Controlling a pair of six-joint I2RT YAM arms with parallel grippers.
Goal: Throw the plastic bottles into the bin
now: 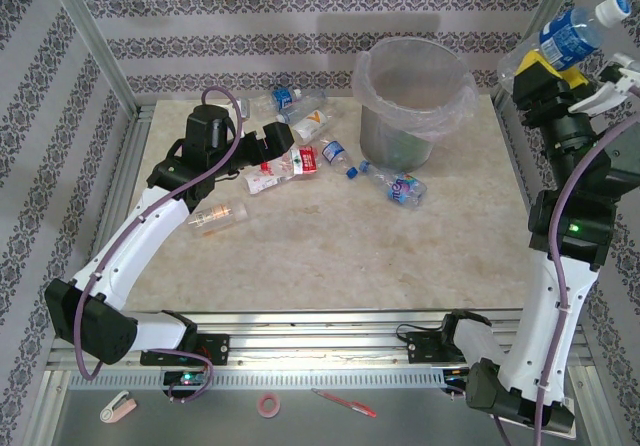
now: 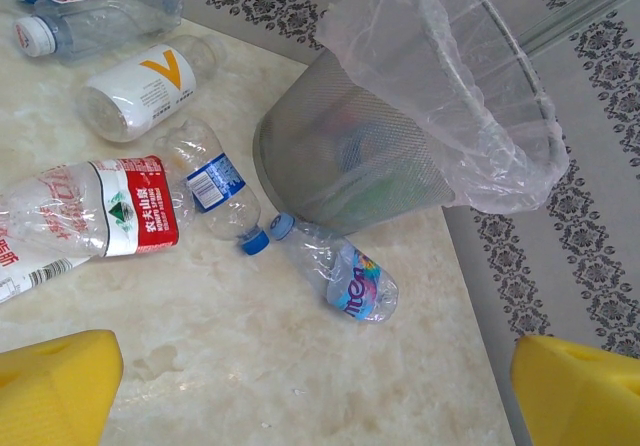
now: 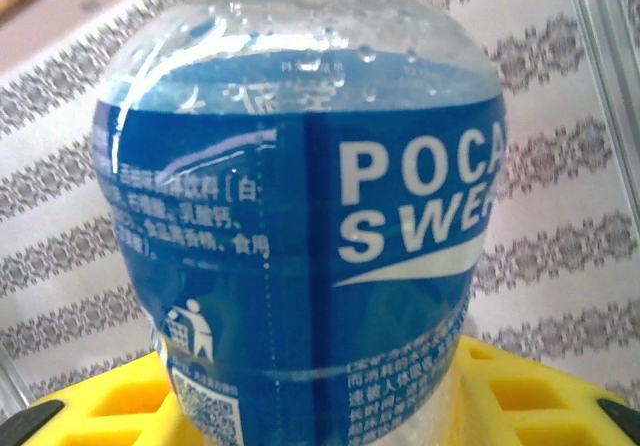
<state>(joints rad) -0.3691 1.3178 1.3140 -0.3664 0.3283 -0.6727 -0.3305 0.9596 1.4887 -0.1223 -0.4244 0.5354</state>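
One blue-labelled bottle [image 1: 572,28] is up off the table [image 1: 350,266], clamped near its base between the yellow pads of the right gripper [image 1: 548,64], cap tilted out toward 2 o'clock. It hangs beyond the table's 2 o'clock corner, well apart from the bin [image 1: 395,131].

Step in hand, as I judge it: carry and drop. The bin lies at about 8 o'clock from the held bottle. Bring the bottle over the middle of the mouth before letting go. The clear bag [image 2: 500,156] flares loosely past the rim, so a release at the edge could catch on it.

- Bin: stands upright at the table's 12 to 1 o'clock. Dim green and reddish shapes show through its wall (probably bottles; cannot tell how many).
- Loose bottles, all lying down, between 6 and 9 o'clock of the bin:
  - one with a blue cap [image 2: 340,276] just beside its base
  - a small blue-labelled one [image 2: 215,191]
  - a red-labelled one [image 2: 100,216]
  - a white-labelled one [image 2: 140,91]
  - an orange-tinted one [image 1: 218,216] farther out toward 8 o'clock
- Left gripper [image 1: 274,146]: jaws spread wide, holding nothing, poised well above the red-labelled one.
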